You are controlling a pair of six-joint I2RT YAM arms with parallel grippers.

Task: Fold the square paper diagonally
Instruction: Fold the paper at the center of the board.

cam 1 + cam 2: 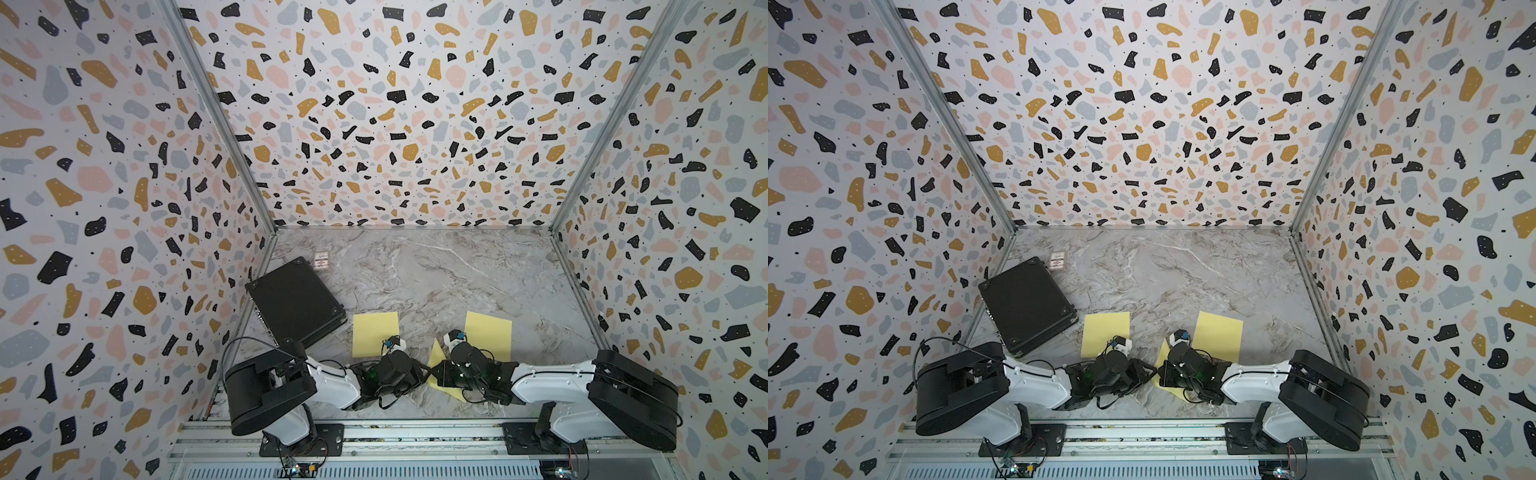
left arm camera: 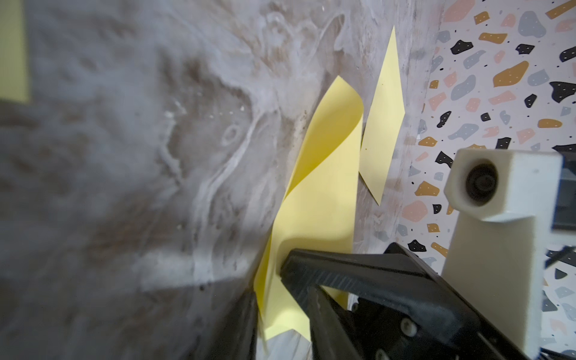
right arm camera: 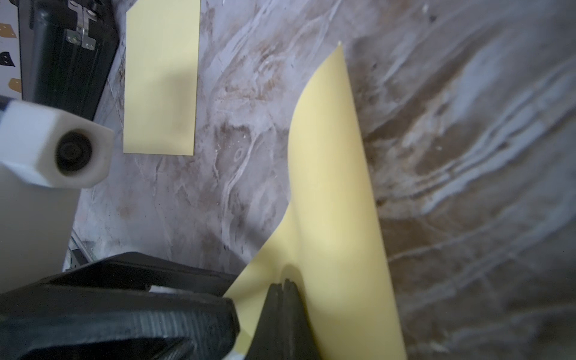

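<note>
The right gripper (image 3: 282, 288) is pinched together on the edge of a yellow square paper (image 3: 336, 199), which curls up off the marble table (image 3: 467, 156). The left gripper (image 2: 274, 290) has its jaws partly apart around the same sheet; in its wrist view one finger (image 2: 327, 274) lies against the paper, though a firm clamp cannot be confirmed. In both top views the held sheet sits low between the two wrists. Farther out, two more yellow sheets lie flat, one (image 1: 375, 334) ahead of the left arm, one (image 1: 490, 334) ahead of the right. A black case (image 1: 296, 302) rests by the left wall, a small card (image 1: 322, 261) beyond it.
</note>
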